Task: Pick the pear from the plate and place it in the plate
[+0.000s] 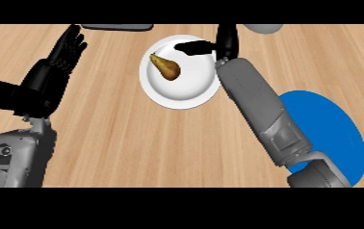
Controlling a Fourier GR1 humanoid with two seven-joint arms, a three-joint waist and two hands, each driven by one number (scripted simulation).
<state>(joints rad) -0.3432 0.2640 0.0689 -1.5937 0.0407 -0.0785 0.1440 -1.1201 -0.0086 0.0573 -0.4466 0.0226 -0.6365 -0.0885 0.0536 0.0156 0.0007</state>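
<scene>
The pear [165, 67] lies on the white plate [181, 95], left of the plate's centre, with its narrow end pointing toward the upper left. The white plate sits on the wooden table [128, 127]. The right hand [213, 45] is positioned over the plate's upper right rim, its thumb extended left above the plate and its fingers [226, 34] straight; it holds nothing and is apart from the pear. The right forearm crosses the edge of the blue plate [327, 122], which lies at the right, well apart from the white plate. The left hand [62, 55] rests at the left, fingers straight and open.
</scene>
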